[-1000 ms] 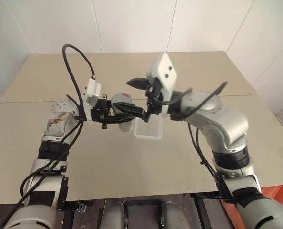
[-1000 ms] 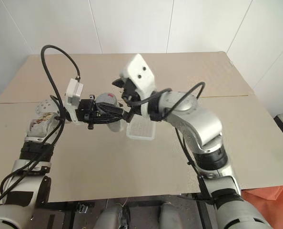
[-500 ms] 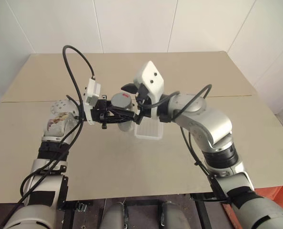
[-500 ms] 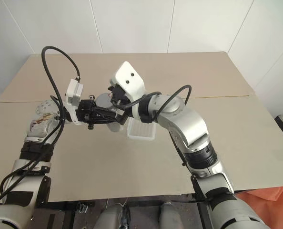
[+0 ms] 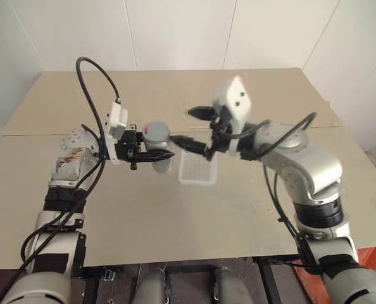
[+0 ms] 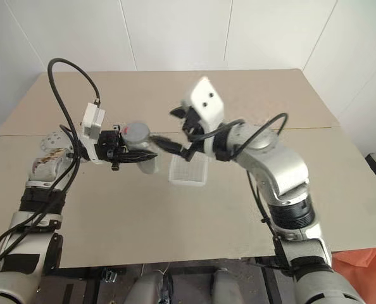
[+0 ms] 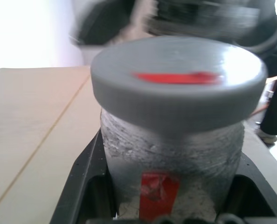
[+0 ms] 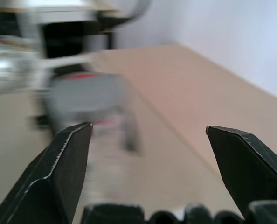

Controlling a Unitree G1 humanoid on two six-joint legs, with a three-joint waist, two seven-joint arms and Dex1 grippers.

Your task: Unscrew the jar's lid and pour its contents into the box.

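Observation:
My left gripper [image 5: 162, 154] is shut on the jar [image 7: 173, 154], a small silvery cylinder with a red label, and holds it upright above the table. The grey lid [image 5: 155, 131] sits on the jar, with a red mark on top [image 7: 176, 77]. To the jar's right, my right gripper [image 5: 182, 125] stands open, level with the lid and a short way off it, touching nothing. The box [image 5: 197, 168], a shallow translucent white tray, lies on the table below the right gripper. The contents are hidden inside the jar.
A wide tan table [image 5: 175, 215] runs under both arms, with a seam [image 5: 36, 134] across it behind the jar. White walls stand behind its far edge. A black cable [image 5: 93, 82] loops above my left wrist.
Half a second ago my right gripper reached in close to the lid; it has since drawn back to the right and stands apart from the jar. The left gripper has kept the jar in place.

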